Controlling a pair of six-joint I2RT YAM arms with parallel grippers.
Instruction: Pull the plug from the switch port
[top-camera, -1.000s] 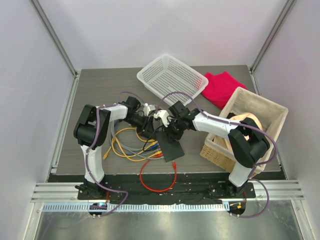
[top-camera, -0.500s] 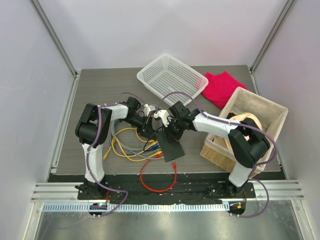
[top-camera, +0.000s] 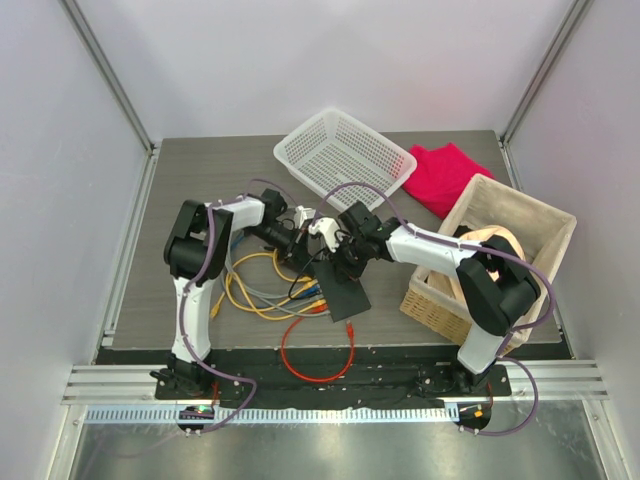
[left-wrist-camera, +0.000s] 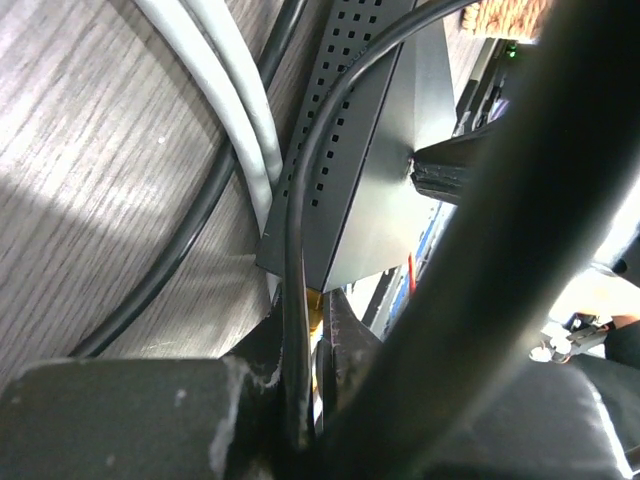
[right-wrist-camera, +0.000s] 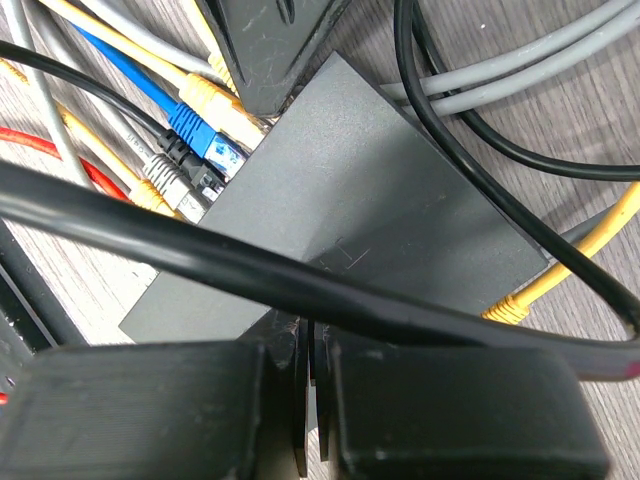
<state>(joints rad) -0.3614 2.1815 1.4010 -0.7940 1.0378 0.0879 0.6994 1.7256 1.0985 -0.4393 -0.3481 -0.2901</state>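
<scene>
The switch (top-camera: 345, 295) is a flat black box on the table, with its port edge toward the cable tangle. In the right wrist view it (right-wrist-camera: 350, 200) carries yellow (right-wrist-camera: 225, 105), blue (right-wrist-camera: 200, 135) and dark plugs in a row. My left gripper (top-camera: 303, 262) is shut on the yellow plug (left-wrist-camera: 316, 303) at the corner of the switch (left-wrist-camera: 375, 170); a black cable runs in front of its jaws. My right gripper (right-wrist-camera: 311, 340) is shut, its fingertips on the switch's top face, also seen from above (top-camera: 342, 266). A left finger (right-wrist-camera: 270, 45) shows over the yellow plug.
Yellow, grey and black cables (top-camera: 255, 290) lie tangled left of the switch, and a red cable loop (top-camera: 315, 355) lies at the front edge. A white mesh basket (top-camera: 345, 155) and a red cloth (top-camera: 445, 175) sit at the back. A wicker box (top-camera: 500, 255) stands on the right.
My left arm's elbow has swung toward the back and right while its gripper stays at the switch's port edge. The right arm and the switch have not visibly moved.
</scene>
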